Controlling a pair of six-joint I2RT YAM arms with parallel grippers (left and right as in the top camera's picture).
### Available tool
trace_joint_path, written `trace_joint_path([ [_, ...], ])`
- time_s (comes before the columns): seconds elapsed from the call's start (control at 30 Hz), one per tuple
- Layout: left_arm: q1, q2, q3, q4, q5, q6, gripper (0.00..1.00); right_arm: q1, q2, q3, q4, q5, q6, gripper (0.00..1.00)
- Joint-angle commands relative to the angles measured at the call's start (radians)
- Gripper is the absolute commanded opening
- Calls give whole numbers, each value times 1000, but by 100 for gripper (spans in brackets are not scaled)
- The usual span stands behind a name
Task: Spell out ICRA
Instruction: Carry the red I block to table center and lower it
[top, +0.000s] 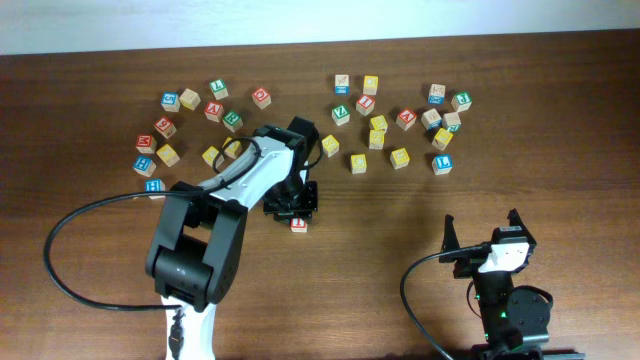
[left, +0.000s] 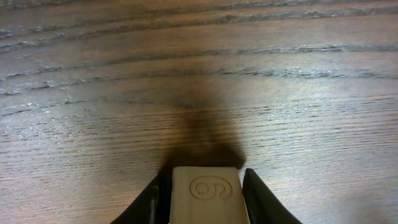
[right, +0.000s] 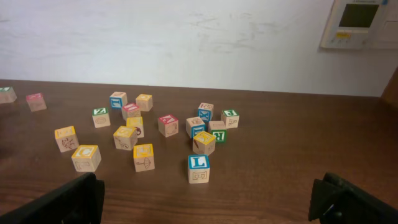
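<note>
– Near the middle of the table (top: 330, 215), what is the left arm doing?

– Seen from above, with twelve o'clock at the far edge, the left gripper (top: 296, 212) sits just off centre, toward seven o'clock. It is clamped on one wooden block (top: 298, 225). The wrist camera shows a dark finger (left: 264, 200) pressed against each side of it. The plain face toward that camera carries a carved curled sign. From above, the top face shows red marking on white, too small to read as a letter. I cannot tell whether the block rests on the wood or sits just above it.

– Where are the other blocks?

– They lie in two loose scatters along the far half of the table. The left scatter (top: 200, 125) spreads around ten o'clock, and part of it is hidden under the left arm. The right scatter (top: 400, 120) lies around one o'clock. Their coloured faces are red, blue, green and yellow. In the right wrist view, a blue block with a white L (right: 198, 168) stands nearest the camera, a little apart from the rest.

– And the right arm?

– The right gripper (top: 483, 228) is at about four o'clock, well apart from every block. Its jaws are spread wide with nothing between them. They point toward twelve o'clock, and a black cable (top: 420, 270) loops beside it. Behind the table is a pale wall with a small panel (right: 360, 22) at its upper right.
</note>
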Motion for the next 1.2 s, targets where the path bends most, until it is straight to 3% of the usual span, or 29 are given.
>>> trace_joint_path([
  [0.0, 2, 15, 8, 9, -26, -13, 32, -3, -7, -7, -6, -2, 5, 98],
  [0.1, 2, 15, 8, 6, -26, -13, 38, -3, -7, -7, -6, -3, 5, 98],
  [0.3, 2, 14, 8, 1, -26, -13, 29, -3, -7, -7, -6, -3, 5, 98],
  [0.83, 2, 14, 46, -29, -49, -13, 32, -3, -7, -7, -6, -2, 5, 98],
  [1.03, 2, 15, 47, -41, -49, -14, 26, -3, -7, -7, -6, -2, 5, 98],
  [1.1, 2, 15, 47, -48, -49, -14, 28, -3, -7, -7, -6, -2, 5, 98],
  [1.17, 2, 15, 47, -55, -49, -13, 38, -3, -7, -7, -6, -2, 5, 98],
])
